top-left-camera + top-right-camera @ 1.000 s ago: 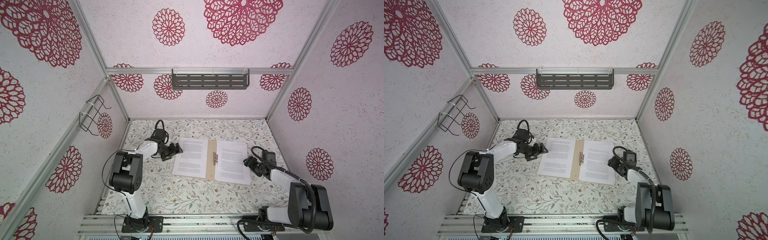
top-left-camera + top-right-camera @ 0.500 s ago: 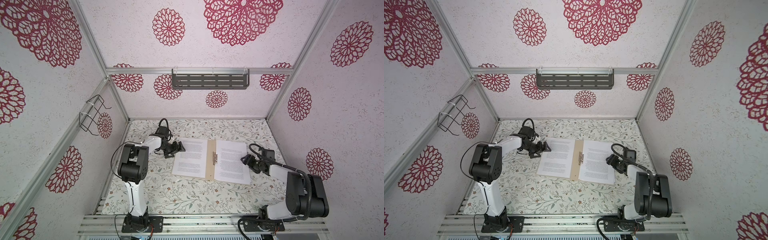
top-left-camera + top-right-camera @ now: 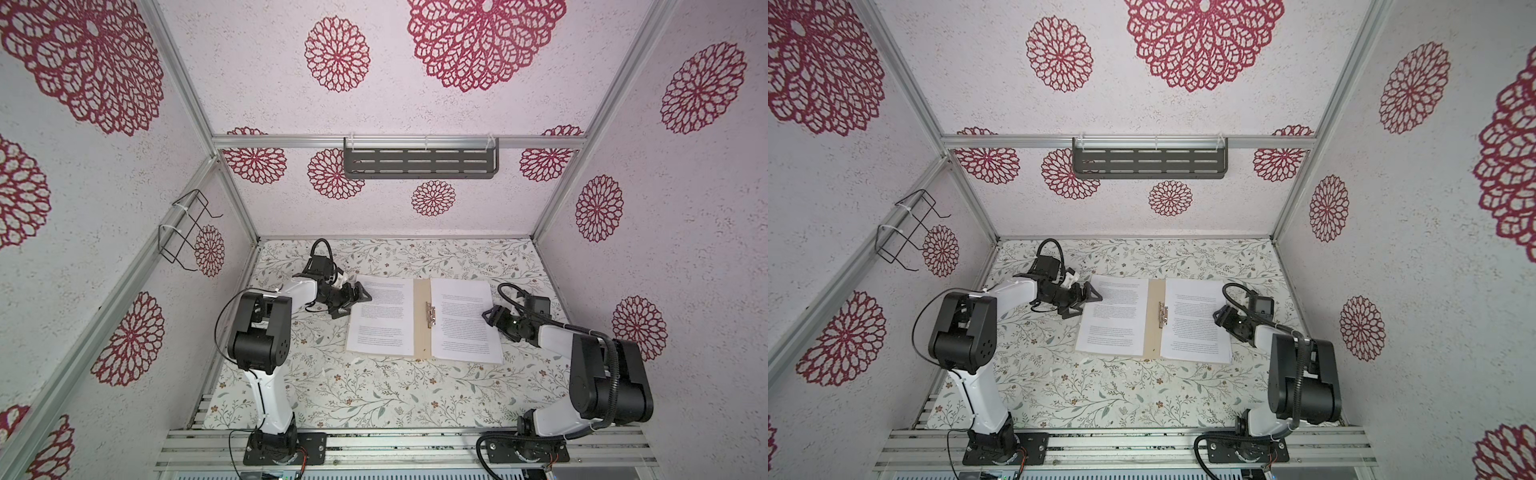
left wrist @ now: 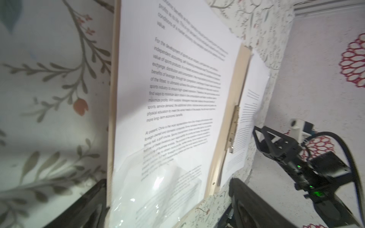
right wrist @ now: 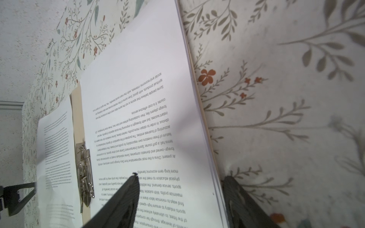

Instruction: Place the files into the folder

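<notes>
The tan folder (image 3: 420, 324) (image 3: 1153, 324) lies open and flat mid-table, with a metal fastener (image 4: 234, 130) (image 5: 85, 173) on its spine. White printed files cover both leaves: a sheet (image 3: 380, 316) on the left leaf and a stack (image 3: 465, 320) (image 5: 148, 79) on the right one. My left gripper (image 3: 351, 302) (image 3: 1081, 302) (image 4: 167, 197) is open at the left sheet's outer edge. My right gripper (image 3: 494, 322) (image 3: 1223, 320) (image 5: 180, 189) is open astride the stack's outer edge. One of its fingers (image 5: 126, 197) is over the paper and the other one is over the table.
The floral table (image 3: 374, 390) is walled on three sides. A dark slotted shelf (image 3: 419, 162) hangs on the back wall and a wire rack (image 3: 185, 230) on the left wall. Both arm bases stand at the front rail.
The left arm has shifted and its gripper has edged right, up to the left sheet. The right gripper has shifted slightly at the stack's edge, and its jaws have narrowed a little.
</notes>
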Tool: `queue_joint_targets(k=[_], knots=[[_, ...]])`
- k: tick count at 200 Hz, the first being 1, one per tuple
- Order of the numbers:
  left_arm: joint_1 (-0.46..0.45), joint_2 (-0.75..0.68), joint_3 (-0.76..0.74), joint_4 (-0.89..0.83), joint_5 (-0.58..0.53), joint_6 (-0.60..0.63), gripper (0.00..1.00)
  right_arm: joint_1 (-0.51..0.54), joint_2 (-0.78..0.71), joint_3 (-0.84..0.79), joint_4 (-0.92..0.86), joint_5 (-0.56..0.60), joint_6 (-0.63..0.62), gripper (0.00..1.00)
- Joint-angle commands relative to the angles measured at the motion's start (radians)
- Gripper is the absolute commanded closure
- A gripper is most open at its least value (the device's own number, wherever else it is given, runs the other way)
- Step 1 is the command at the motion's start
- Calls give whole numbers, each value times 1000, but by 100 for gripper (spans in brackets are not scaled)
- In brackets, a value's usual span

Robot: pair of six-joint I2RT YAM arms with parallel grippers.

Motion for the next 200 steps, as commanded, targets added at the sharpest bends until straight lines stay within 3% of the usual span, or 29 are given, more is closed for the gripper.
queue_joint_targets(k=[1, 19, 58, 114, 118, 125, 128, 165, 200], knots=[[-22, -146, -34, 219, 193, -153, 3, 66, 34, 5, -76, -88, -18, 31], [-36, -208, -83, 333, 211, -248, 3, 95, 42, 7, -63, -81, -4, 31], [-94, -322, -97, 337, 186, -289, 3, 208, 59, 36, -48, -36, 32, 31], [-263, -314, -78, 324, 54, -281, 2, 471, 214, 176, 181, 31, 256, 28], [-274, -309, -80, 324, 44, -280, 3, 484, 230, 196, 202, 30, 268, 27], [-289, -300, -87, 333, 27, -283, 3, 503, 261, 239, 210, 28, 279, 4], [-292, -296, -89, 337, 22, -285, 3, 508, 272, 259, 200, 28, 282, 2], [-301, -265, -106, 369, 4, -297, 3, 432, 164, 299, 82, 164, 299, 1], [-210, -360, -107, 377, 25, -296, 3, 285, -156, 212, -81, 281, 238, 1]])
